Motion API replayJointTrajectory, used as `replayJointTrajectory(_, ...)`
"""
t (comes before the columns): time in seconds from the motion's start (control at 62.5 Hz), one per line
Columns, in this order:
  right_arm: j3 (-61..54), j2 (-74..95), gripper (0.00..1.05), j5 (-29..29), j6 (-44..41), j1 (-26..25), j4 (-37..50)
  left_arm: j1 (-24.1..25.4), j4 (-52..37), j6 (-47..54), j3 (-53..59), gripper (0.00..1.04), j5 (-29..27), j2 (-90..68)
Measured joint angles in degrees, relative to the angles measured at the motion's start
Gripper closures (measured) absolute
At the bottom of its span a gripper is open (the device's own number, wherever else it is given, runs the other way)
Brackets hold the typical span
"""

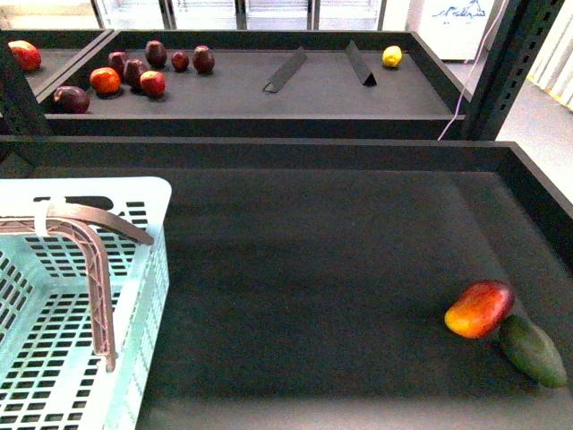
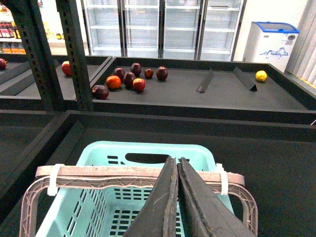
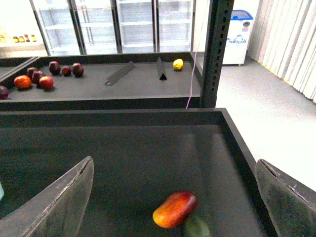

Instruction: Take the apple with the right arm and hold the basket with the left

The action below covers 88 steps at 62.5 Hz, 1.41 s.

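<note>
Basket [image 1: 134, 188]: it sits at the left end of the near tray [image 1: 269, 152], its brown handles [image 1: 94, 269] raised and tied together. Your left gripper [image 2: 177, 160] has its jaws clenched together right at those handles; whether they pinch one is unclear. Your right gripper [image 3: 174, 162] hangs over the same tray with its jaws spread wide. Below it a red-orange mango [image 1: 479, 309] touches a dark green fruit [image 1: 533, 351]. The far tray [image 1: 251, 125] holds a cluster of red fruits [image 1: 152, 83], two dividers [image 1: 285, 70] and a yellow fruit [image 1: 391, 56]. You can pick the apple out of that cluster.
</note>
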State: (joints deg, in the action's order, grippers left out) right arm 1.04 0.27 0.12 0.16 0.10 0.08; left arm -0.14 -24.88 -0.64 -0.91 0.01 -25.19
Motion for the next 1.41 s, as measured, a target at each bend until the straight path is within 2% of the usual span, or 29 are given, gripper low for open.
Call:
replayJointTrajectory(0.704,0.0,0.0,0.09,0.0,0.0,0.0,0.0,0.0,15.0,0.0,0.0,1.02,0.0,15.4)
replayJointTrajectory(0.736,0.0,0.0,0.09,0.0,0.0,0.0,0.0,0.0,21.5,0.0,0.0,1.02,0.0,19.9)
replayJointTrajectory(0.784,0.0,0.0,0.09,0.0,0.0,0.0,0.0,0.0,24.2,0.0,0.0,1.02,0.0,23.2)
replayJointTrajectory(1.408,0.0,0.0,0.09,0.0,0.0,0.0,0.0,0.0,24.8,0.0,0.0,1.02,0.0,24.8)
